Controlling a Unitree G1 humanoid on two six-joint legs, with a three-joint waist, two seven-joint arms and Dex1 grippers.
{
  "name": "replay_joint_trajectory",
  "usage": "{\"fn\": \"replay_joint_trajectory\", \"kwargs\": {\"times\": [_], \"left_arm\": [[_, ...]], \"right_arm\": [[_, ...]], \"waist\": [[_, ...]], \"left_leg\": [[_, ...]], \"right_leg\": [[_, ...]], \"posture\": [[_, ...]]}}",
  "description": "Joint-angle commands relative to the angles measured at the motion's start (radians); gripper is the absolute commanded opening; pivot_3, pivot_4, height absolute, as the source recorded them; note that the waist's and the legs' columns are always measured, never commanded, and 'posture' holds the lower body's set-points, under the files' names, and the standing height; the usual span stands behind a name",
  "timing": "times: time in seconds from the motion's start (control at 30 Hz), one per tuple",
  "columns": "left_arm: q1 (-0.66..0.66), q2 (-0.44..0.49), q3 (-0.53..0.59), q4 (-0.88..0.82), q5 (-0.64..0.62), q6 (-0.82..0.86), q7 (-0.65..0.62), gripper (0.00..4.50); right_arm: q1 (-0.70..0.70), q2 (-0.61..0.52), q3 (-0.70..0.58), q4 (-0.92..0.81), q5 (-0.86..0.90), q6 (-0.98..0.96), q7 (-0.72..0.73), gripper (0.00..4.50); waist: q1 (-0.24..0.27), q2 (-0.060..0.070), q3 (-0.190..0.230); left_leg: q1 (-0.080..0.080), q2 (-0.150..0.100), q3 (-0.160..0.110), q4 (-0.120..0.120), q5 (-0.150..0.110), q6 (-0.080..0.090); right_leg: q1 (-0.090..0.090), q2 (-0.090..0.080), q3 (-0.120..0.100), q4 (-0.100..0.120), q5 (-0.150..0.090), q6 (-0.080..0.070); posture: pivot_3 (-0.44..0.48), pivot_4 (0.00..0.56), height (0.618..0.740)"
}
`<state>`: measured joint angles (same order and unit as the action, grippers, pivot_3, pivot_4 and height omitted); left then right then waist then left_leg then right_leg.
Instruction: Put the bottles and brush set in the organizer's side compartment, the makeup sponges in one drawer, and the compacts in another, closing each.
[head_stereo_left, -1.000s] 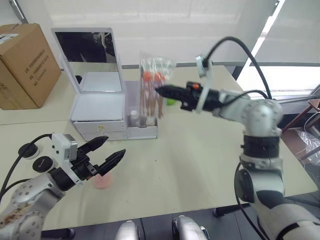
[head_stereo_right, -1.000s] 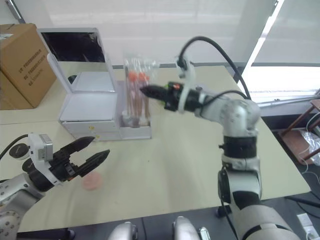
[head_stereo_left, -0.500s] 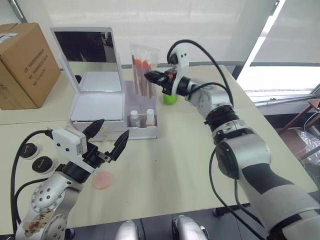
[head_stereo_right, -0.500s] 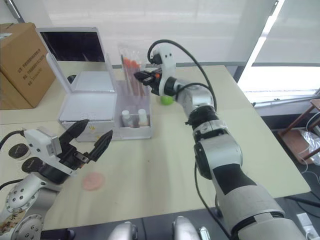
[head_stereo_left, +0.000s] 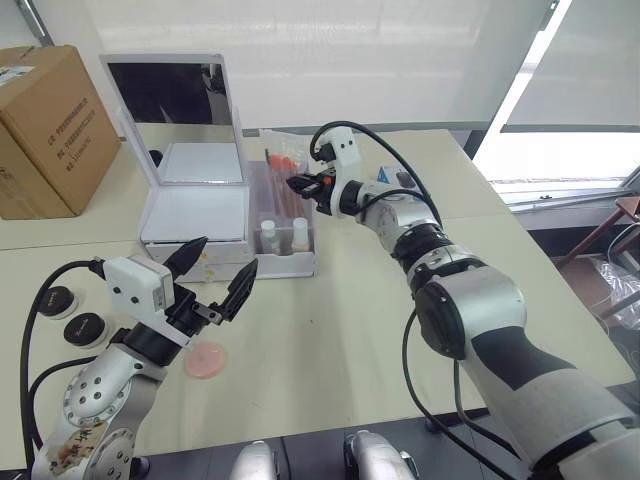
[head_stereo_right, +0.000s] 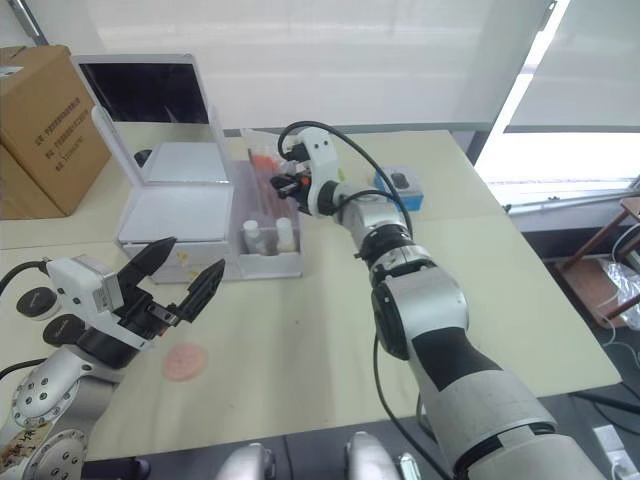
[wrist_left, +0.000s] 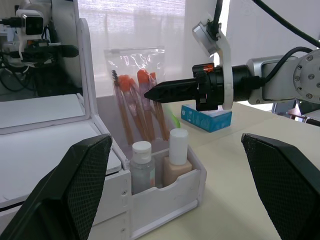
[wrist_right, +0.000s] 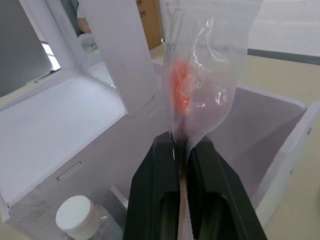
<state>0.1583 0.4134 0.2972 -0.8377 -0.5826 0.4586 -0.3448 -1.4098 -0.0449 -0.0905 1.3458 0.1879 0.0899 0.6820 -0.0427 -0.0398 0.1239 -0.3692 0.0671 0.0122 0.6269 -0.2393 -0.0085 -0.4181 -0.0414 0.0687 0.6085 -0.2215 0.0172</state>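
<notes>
I see a pale beige table (head_stereo_left: 360, 300) running across the room, its far half butted against the near half along a seam. Behind it a white roller blind (head_stereo_left: 380, 60) covers a wide window, and strong daylight comes through the uncovered pane (head_stereo_left: 560, 160) on the right. A brown cardboard box (head_stereo_left: 50, 125) stands at the table's far left corner. On the right, beyond the table edge, I make out dark floor (head_stereo_left: 610, 400) and a reddish wooden frame (head_stereo_left: 610, 225).
</notes>
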Motion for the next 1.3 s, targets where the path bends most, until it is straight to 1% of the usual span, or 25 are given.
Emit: {"fn": "replay_joint_trajectory", "kwargs": {"times": [0.03, 0.07, 0.27, 0.33, 0.4, 0.67, 0.8, 0.83, 0.87, 0.97, 1.0, 1.03, 1.23, 1.27, 1.3], "left_arm": [[-0.013, 0.011, 0.007, -0.026, -0.016, -0.016, 0.002, 4.50], [-0.014, 0.012, 0.007, -0.026, -0.017, -0.016, 0.002, 4.50], [-0.021, 0.017, 0.001, -0.013, -0.023, -0.020, -0.004, 4.50], [-0.019, 0.018, -0.002, -0.008, -0.021, -0.022, -0.008, 4.50], [-0.019, 0.017, -0.005, -0.003, -0.020, -0.026, -0.012, 4.50], [-0.024, 0.021, -0.006, 0.022, -0.016, -0.035, -0.035, 4.50], [-0.032, 0.025, -0.006, 0.030, -0.014, -0.031, -0.039, 4.50], [-0.035, 0.025, -0.007, 0.029, -0.014, -0.028, -0.038, 4.50], [-0.039, 0.027, -0.009, 0.028, -0.014, -0.026, -0.037, 4.50], [-0.043, 0.029, -0.011, 0.023, -0.017, -0.020, -0.033, 4.50], [-0.040, 0.029, -0.012, 0.021, -0.018, -0.019, -0.032, 4.50], [-0.037, 0.029, -0.012, 0.018, -0.018, -0.019, -0.032, 4.50], [-0.018, 0.027, -0.009, 0.014, -0.018, -0.023, -0.031, 4.50], [-0.014, 0.027, -0.009, 0.012, -0.017, -0.024, -0.031, 4.50], [-0.011, 0.027, -0.008, 0.011, -0.018, -0.023, -0.030, 4.50]], "right_arm": [[-0.041, 0.006, -0.037, -0.016, -0.012, -0.032, -0.042, 0.84], [-0.042, 0.009, -0.044, -0.017, -0.014, -0.033, -0.052, 1.25], [-0.042, 0.004, -0.057, -0.023, -0.038, -0.039, -0.042, 3.20], [-0.044, 0.001, -0.060, -0.025, -0.043, -0.043, -0.035, 3.96], [-0.045, -0.003, -0.059, -0.029, -0.049, -0.047, -0.024, 4.43], [-0.058, -0.025, -0.048, -0.050, -0.066, -0.064, 0.046, 4.43], [-0.064, -0.014, -0.044, -0.045, -0.079, -0.052, 0.042, 4.43], [-0.064, -0.010, -0.037, -0.043, -0.088, -0.057, 0.038, 4.06], [-0.065, -0.006, -0.038, -0.038, -0.094, -0.054, 0.016, 3.90], [-0.069, 0.004, -0.053, -0.028, -0.094, -0.038, -0.015, 2.88], [-0.070, 0.009, -0.056, -0.026, -0.094, -0.032, -0.018, 2.65], [-0.071, 0.012, -0.056, -0.024, -0.097, -0.028, -0.021, 2.22], [-0.070, 0.039, -0.031, -0.009, -0.143, -0.003, -0.076, 0.23], [-0.067, 0.045, -0.022, -0.007, -0.157, 0.001, -0.085, 0.02], [-0.063, 0.050, -0.017, -0.004, -0.167, 0.004, -0.098, 0.02]], "waist": [[0.000, 0.000, 0.000], [0.000, 0.000, 0.000], [-0.001, 0.000, 0.000], [-0.001, 0.000, 0.000], [-0.001, 0.000, 0.000], [0.000, 0.000, 0.000], [-0.001, 0.000, 0.000], [-0.001, 0.000, 0.000], [-0.001, 0.000, 0.000], [-0.001, 0.000, 0.000], [-0.001, 0.000, 0.000], [-0.001, 0.000, 0.000], [-0.001, 0.000, 0.000], [-0.001, 0.000, 0.000], [-0.002, 0.000, 0.000]], "left_leg": [[0.000, 0.000, 0.000, 0.000, 0.000, 0.000], [0.000, 0.000, 0.000, 0.000, 0.000, 0.000], [0.000, 0.000, 0.000, 0.000, 0.000, 0.000], [0.000, 0.000, 0.000, 0.000, 0.000, 0.000], [0.000, 0.000, 0.000, 0.000, 0.000, 0.000], [0.000, 0.000, 0.000, 0.000, 0.000, 0.000], [0.000, 0.000, 0.000, 0.000, 0.000, 0.000], [0.000, 0.000, 0.000, 0.000, 0.000, 0.000], [0.000, 0.000, 0.000, 0.000, 0.000, 0.000], [0.000, 0.000, 0.000, 0.000, 0.000, 0.000], [0.000, 0.000, 0.000, 0.000, 0.000, 0.000], [0.000, 0.000, 0.000, 0.000, 0.000, 0.000], [0.000, 0.000, 0.000, 0.000, 0.000, 0.000], [0.000, 0.000, 0.000, 0.000, 0.000, 0.000], [0.000, 0.000, 0.000, 0.000, 0.000, 0.000]], "right_leg": [[0.000, 0.000, 0.000, 0.000, 0.000, 0.000], [0.000, 0.000, 0.000, 0.000, 0.000, 0.000], [0.000, 0.000, 0.000, 0.000, 0.000, 0.000], [0.000, 0.000, 0.000, 0.000, 0.000, 0.001], [0.000, 0.000, 0.000, 0.000, 0.000, 0.001], [0.000, 0.000, 0.000, 0.000, 0.000, 0.000], [0.000, 0.000, 0.000, 0.000, 0.000, 0.000], [0.000, 0.000, 0.000, 0.000, 0.000, 0.000], [0.000, 0.000, 0.000, 0.000, 0.000, 0.001], [0.000, 0.000, 0.000, 0.001, 0.000, 0.001], [0.000, 0.000, 0.000, 0.001, 0.000, 0.001], [0.000, 0.000, 0.000, 0.001, 0.000, 0.001], [0.000, 0.000, 0.000, 0.001, 0.000, 0.000], [0.000, 0.000, 0.000, 0.001, 0.000, 0.000], [0.000, 0.000, 0.000, 0.001, 0.000, 0.000]], "posture": [[0.000, 0.150, 0.733], [0.000, 0.150, 0.733], [0.000, 0.150, 0.733], [0.000, 0.150, 0.733], [0.000, 0.150, 0.733], [0.000, 0.150, 0.733], [0.000, 0.150, 0.733], [0.000, 0.150, 0.733], [0.000, 0.150, 0.733], [0.000, 0.150, 0.733], [0.000, 0.150, 0.733], [0.000, 0.150, 0.733], [0.000, 0.150, 0.733], [0.000, 0.150, 0.733], [0.000, 0.150, 0.733]]}}
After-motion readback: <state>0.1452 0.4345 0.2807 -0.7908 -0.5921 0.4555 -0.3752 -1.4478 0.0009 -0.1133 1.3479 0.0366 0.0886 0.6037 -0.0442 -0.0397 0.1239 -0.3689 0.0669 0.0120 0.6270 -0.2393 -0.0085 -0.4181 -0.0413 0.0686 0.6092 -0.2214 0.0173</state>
